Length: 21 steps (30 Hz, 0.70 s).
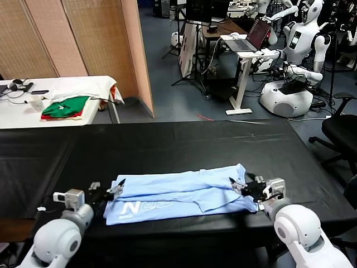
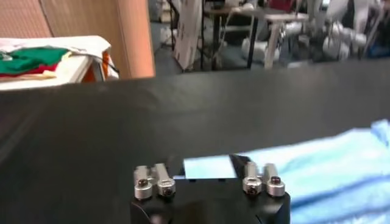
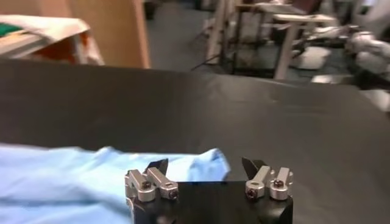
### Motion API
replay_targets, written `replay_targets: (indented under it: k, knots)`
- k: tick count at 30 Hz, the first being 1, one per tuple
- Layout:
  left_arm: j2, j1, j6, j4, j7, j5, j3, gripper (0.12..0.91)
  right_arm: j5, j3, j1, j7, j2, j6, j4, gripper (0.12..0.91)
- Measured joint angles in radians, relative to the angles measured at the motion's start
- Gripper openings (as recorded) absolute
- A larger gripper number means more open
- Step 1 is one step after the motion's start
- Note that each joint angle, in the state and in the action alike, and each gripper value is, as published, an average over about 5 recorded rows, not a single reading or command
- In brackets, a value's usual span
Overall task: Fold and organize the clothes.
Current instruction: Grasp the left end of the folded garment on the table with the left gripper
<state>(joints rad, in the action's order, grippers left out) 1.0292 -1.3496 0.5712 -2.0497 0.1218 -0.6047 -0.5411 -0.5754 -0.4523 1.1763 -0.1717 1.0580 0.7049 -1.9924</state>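
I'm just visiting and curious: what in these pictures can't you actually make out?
- White lettering on the blue T-shirt: head view, partly covered by a fold.
- Left end effector: left wrist view, fingertips hidden behind its own black body.
- Small items on the white side table: head view, too small to tell.

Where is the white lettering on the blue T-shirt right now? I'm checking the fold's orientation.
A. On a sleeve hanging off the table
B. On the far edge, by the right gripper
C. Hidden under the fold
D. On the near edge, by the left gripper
D: in the head view the white lettering shows on the T-shirt along its near edge, close to the left gripper.
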Motion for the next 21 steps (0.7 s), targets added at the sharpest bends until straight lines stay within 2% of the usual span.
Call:
replay_targets:
  k: [4,6,8,10,21]
  knots:
    - [0.021,0.030,0.008,0.043,0.010,-0.026,0.014,0.612,0.015,0.026,-0.037,0.001,0.031,-0.040,0.063,0.798]
    - [0.030,0.042,0.006,0.067,0.010,-0.050,0.015,0.724,0.017,0.039,-0.054,0.001,0.044,-0.049,0.093,0.873]
    - [0.035,0.051,0.002,0.090,0.007,-0.067,0.016,0.832,0.019,0.051,-0.070,-0.002,0.055,-0.055,0.120,0.900]
    - [0.038,0.057,-0.004,0.114,0.003,-0.073,0.016,0.889,0.022,0.060,-0.084,-0.008,0.063,-0.060,0.146,0.905]
    - [0.046,0.060,-0.013,0.157,-0.019,-0.044,0.022,0.907,0.028,0.076,-0.129,-0.015,0.087,-0.066,0.231,0.907]
